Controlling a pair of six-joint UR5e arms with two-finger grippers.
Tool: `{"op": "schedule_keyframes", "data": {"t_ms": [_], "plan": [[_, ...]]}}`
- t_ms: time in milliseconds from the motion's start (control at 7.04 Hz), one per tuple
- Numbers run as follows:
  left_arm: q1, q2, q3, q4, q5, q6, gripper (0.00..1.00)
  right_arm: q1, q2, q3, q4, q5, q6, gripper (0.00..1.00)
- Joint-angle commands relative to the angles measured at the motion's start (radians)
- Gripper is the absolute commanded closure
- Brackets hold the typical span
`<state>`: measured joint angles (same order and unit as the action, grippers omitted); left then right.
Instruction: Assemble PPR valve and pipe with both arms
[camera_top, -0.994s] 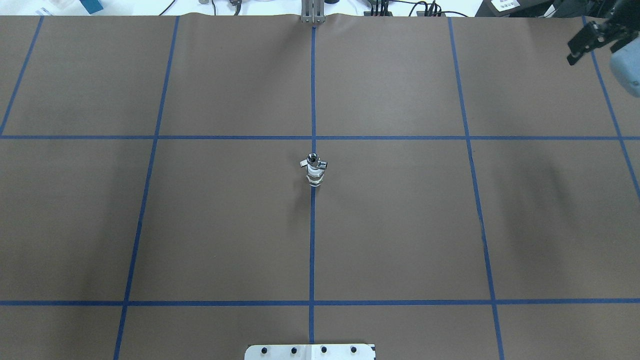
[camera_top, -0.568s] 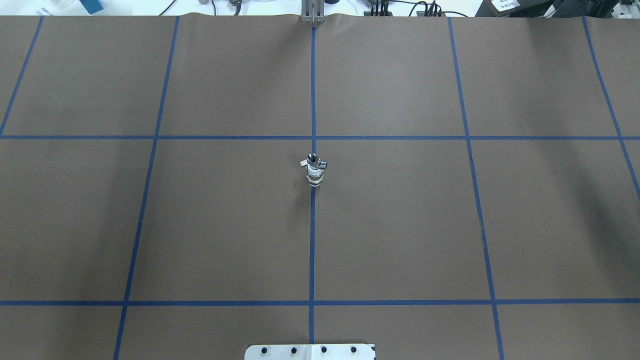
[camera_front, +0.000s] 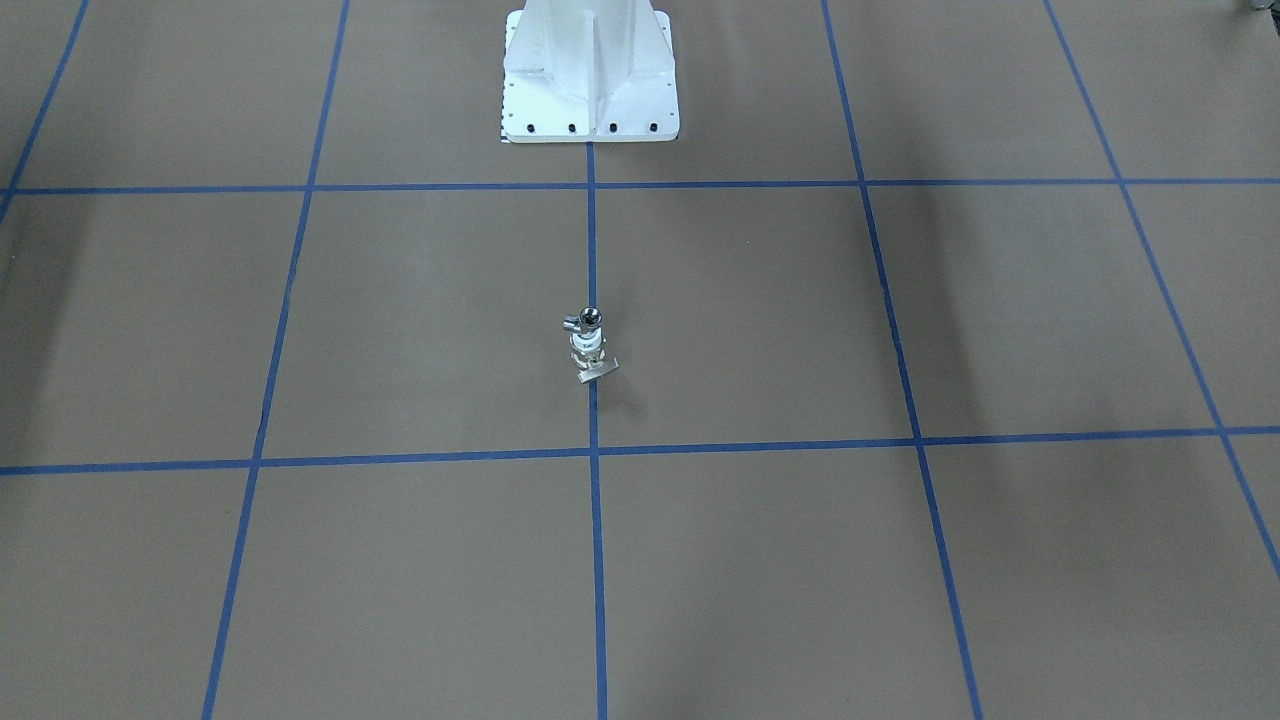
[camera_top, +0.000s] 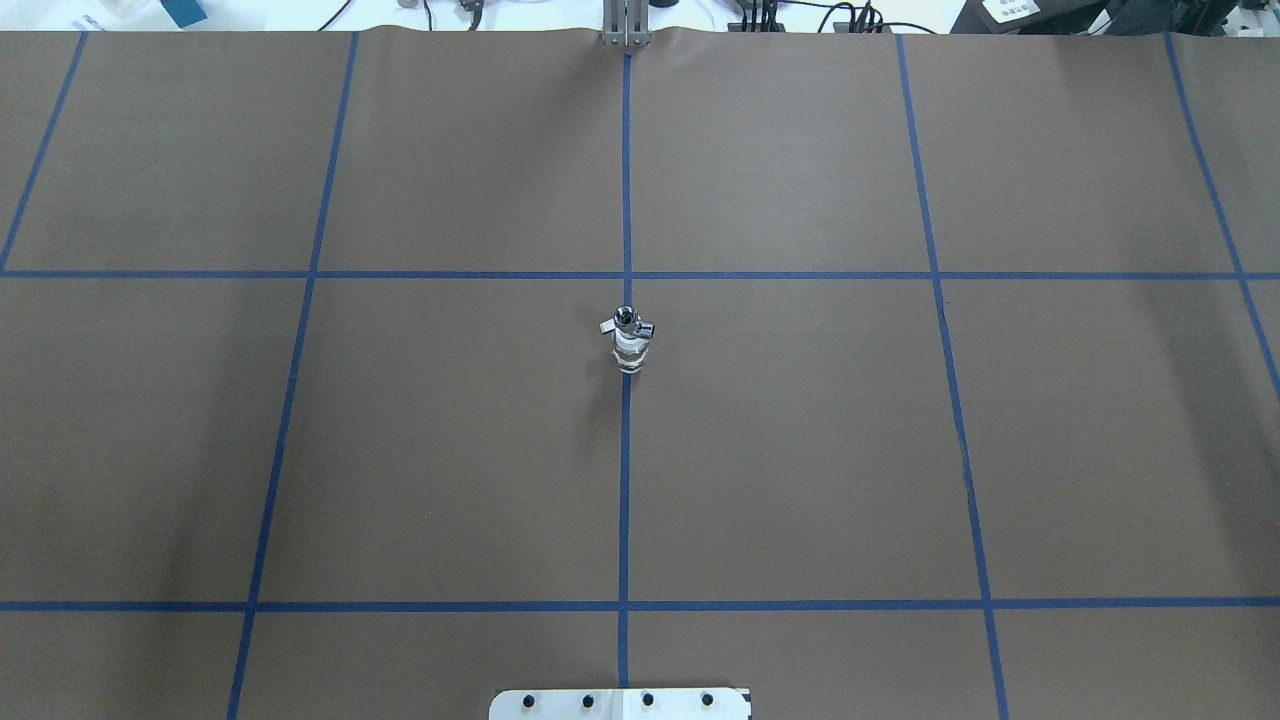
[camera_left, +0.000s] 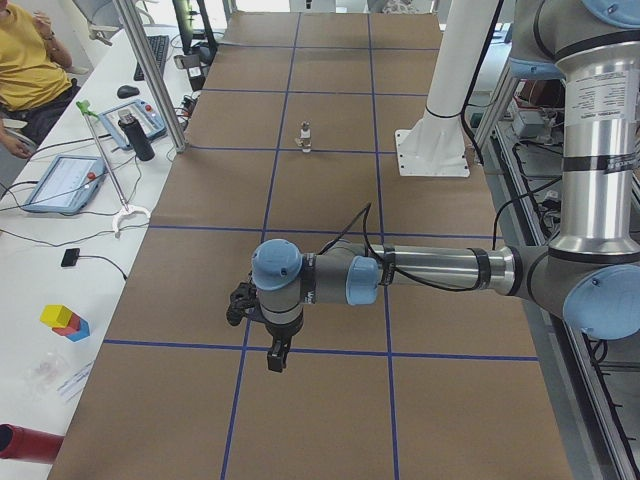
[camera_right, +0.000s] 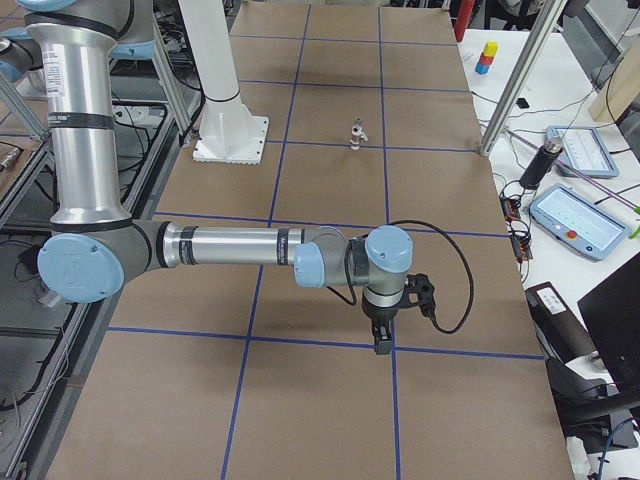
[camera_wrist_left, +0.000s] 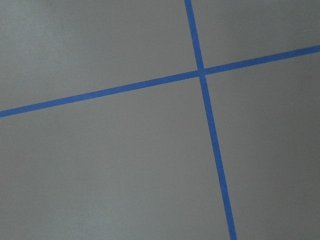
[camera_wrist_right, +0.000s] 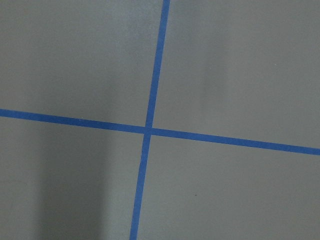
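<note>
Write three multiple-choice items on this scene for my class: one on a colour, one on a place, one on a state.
1. The tape lines are: A red; B blue; C yellow.
2. The valve stands: A on a tape line; B inside a square, off the tape; C against the pedestal.
3. The valve and the pipe are: A lying apart; B stacked as one, upright; C stacked as one, on their side.
Key: 1 B, every line of the grid is blue. 2 A, its foot sits on the middle line in the overhead view. 3 B, the side views show one upright piece with the chrome pipe on top.
</note>
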<state>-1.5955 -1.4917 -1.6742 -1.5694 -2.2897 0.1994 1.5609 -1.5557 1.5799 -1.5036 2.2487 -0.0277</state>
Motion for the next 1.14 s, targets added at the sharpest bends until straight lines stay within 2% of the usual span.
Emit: {"op": "schedule_keyframes", "data": {"t_ms": [0, 994], "plan": [[0.0, 0.008, -0.002, -0.004, 0.001, 0.0, 0.0, 0.007, -0.02, 0.003, -0.004, -0.011, -0.001, 0.0], [0.0, 0.011, -0.002, -0.004, -0.001, 0.0, 0.0, 0.005, -0.04, -0.009, 0.008, 0.0, -0.009, 0.0]]}}
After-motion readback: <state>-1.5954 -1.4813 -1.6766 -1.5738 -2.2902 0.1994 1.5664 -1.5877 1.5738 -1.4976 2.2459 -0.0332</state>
